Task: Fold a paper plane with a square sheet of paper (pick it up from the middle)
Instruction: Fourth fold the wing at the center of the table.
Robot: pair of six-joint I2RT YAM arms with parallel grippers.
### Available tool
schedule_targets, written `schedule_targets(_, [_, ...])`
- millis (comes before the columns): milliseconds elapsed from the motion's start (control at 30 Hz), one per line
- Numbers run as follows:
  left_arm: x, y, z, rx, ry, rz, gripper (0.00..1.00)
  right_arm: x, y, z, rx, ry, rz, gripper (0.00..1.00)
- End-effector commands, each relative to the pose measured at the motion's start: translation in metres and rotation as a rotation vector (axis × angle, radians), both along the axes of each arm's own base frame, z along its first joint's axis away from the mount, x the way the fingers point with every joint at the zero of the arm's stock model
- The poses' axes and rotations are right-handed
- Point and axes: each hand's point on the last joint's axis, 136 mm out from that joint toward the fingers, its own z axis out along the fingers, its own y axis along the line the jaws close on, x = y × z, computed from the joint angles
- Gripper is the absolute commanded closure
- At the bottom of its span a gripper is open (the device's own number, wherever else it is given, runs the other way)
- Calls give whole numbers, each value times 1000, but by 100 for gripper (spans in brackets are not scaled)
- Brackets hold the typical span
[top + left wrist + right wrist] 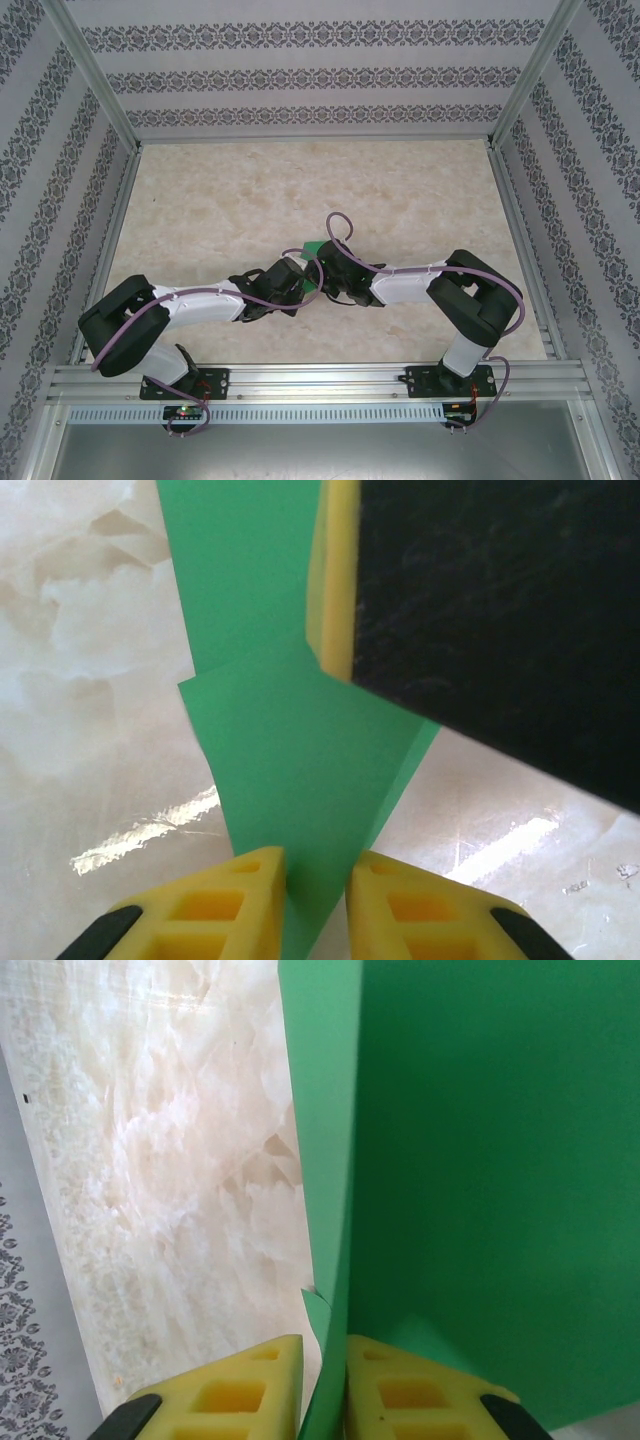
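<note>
Over the marble surface, left pincer and right pincer pinched the paper mid-fold; next crease probably needs aligned edges.

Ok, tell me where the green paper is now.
In the top view the green paper is at the middle of the table, passing between the fingers of the left gripper and the right gripper.

Plain bright green sheet of paper between the yellow, black-cornered fingers of the left gripper and right gripper. Under both, cream marbled worktop. Beyond them, white walls striped with grey floral bands.
</note>
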Motion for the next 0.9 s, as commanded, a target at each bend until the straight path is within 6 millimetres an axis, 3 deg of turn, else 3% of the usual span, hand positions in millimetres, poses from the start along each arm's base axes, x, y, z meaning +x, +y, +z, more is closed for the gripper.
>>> schedule_targets(0, [3,-3,1,13,-31,-14,79,6,2,14,12,-22,7,81])
schedule_targets(367, [5,1,2,33,-45,1,85,8,-5,22,-32,-38,59,72])
schedule_targets(667, [7,4,3,56,-59,-9,76,10,-3,19,-58,-11,91,82])
schedule_targets(867, [6,6,1,70,-58,-11,74,12,-1,21,-53,-13,93,83])
